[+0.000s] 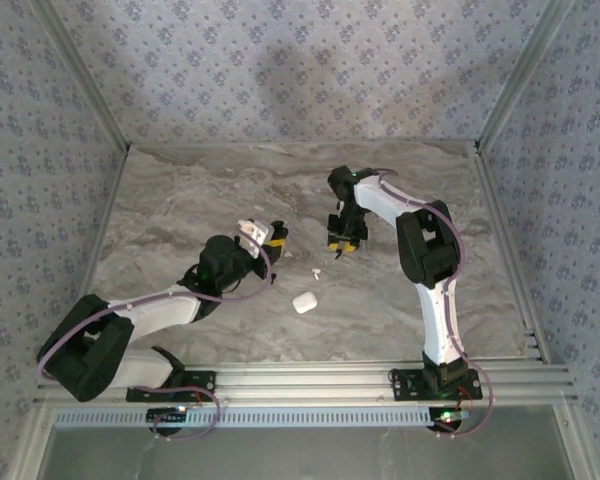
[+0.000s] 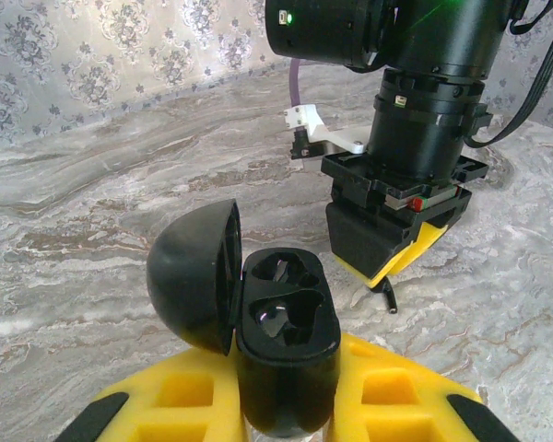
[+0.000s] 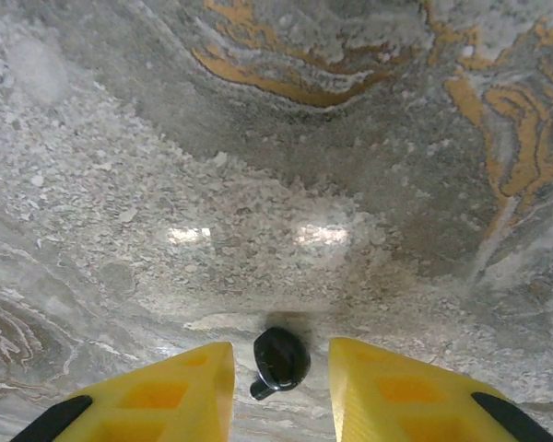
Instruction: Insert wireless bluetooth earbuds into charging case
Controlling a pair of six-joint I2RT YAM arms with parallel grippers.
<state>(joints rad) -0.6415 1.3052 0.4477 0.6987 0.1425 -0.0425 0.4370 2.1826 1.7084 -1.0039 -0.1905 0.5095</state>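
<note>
the left gripper is clamped on a black charging case, its yellow fingers pressed to either side of the case's lower half. the case stands upright with its domed lid swung open to the left, and both sockets are bare and glossy.

the right gripper points straight down at the table, jaws a moderate way apart. a black earbud lies on the surface in the gap between them, touching neither fingertip as far as i can see. from the left wrist, that same earbud shows as a small dark piece just below the right gripper's yellow tips, a little beyond the held case.

from above, a white case sits shut on the table between the two arms, nearer the front. a small white piece, likely an earbud, lies just beyond it, apart from both grippers.

the tabletop is grey marble-patterned with pale streaks. close up it looks grainy, with ochre veins and two bright glints of light. blue-grey floral wallpaper covers the walls, and ribbed aluminium rails run along the front edge.
</note>
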